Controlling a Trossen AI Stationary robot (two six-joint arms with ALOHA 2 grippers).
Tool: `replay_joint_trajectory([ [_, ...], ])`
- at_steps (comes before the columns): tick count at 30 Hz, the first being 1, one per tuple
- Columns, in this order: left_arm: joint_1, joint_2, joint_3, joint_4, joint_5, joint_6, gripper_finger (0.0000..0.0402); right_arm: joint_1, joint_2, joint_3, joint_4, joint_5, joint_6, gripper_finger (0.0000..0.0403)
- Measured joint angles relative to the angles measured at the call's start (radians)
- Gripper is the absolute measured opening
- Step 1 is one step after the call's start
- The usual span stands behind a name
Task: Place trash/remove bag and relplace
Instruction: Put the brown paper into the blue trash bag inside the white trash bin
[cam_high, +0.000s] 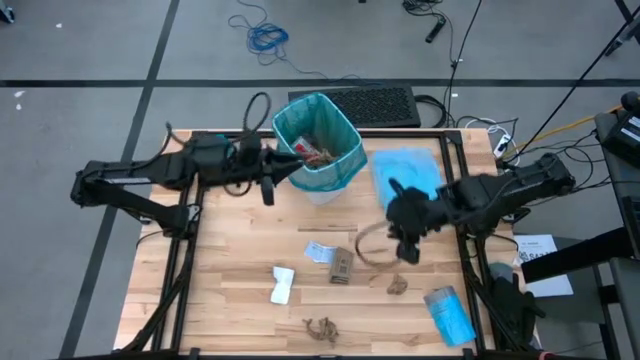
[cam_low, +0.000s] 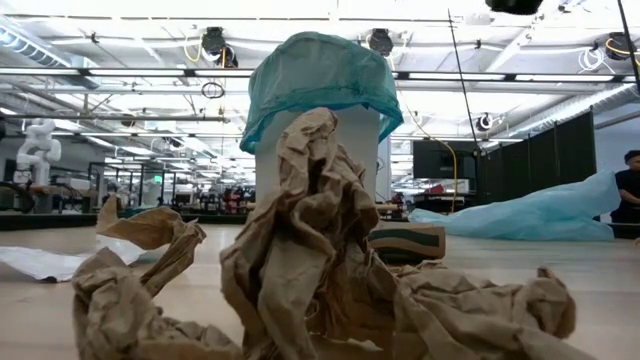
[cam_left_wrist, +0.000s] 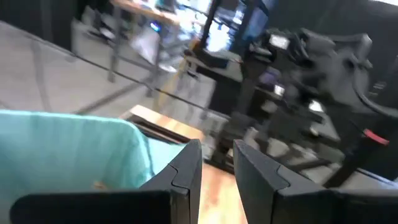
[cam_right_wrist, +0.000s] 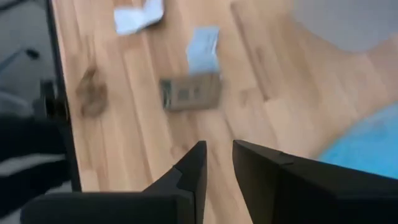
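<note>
Teal plastic lines the bin (cam_high: 318, 145) standing upright at the far middle of the wooden tabletop (cam_high: 230, 240), its bag folded over the rim so the mouth stays wide for dropping things in; some trash already lies inside. More of the trash is scattered on the near half: a white packet (cam_high: 281, 284), a small brown carton (cam_high: 341, 264) with a pale scrap (cam_high: 318, 250) just beside it, a crumpled brown paper wad (cam_high: 321, 327) near the front edge and a smaller one (cam_high: 397, 286) to its right. A pale blue sheet (cam_high: 409, 173), probably the spare bag, lies flat right of the bin, out of the way.

Left tool (cam_high: 267, 172) hovers at the bin's left rim, likely placed there to release over the opening; its fingers (cam_left_wrist: 186, 171) stand slightly parted with nothing between them. Right tool (cam_high: 406, 235) hangs above the tabletop right of the carton, seemingly lining up the next pickup. Its fingers (cam_right_wrist: 193, 168) show a narrow gap, empty, touching nothing.
</note>
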Motion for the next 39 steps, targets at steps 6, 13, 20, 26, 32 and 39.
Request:
replay_joint_trajectory([
  [6,-0.097,-0.005,0.0,-0.034,-0.13,-0.001,0.0088,0.168,0.0,-0.159,0.073,0.003,0.136,0.007],
  [13,-0.121,-0.005,0.0,-0.054,-0.133,0.001,0.0088,0.313,-0.001,-0.451,0.409,-0.011,0.357,0.007],
  [20,-0.132,-0.005,0.0,-0.084,-0.13,0.0,0.0088,0.365,-0.001,-0.595,0.588,-0.032,0.493,0.0077],
  [26,-0.131,-0.005,0.0,-0.095,-0.13,0.0,0.0088,0.363,-0.001,-0.643,0.59,-0.016,0.489,0.013],
  [32,-0.131,-0.005,0.0,-0.116,-0.128,-0.001,0.0088,0.354,0.014,-0.682,0.675,0.007,0.464,0.0197],
  [39,-0.131,-0.005,-0.001,-0.153,-0.126,-0.009,0.0088,0.348,0.078,-0.711,0.693,-0.001,0.492,0.0225],
])
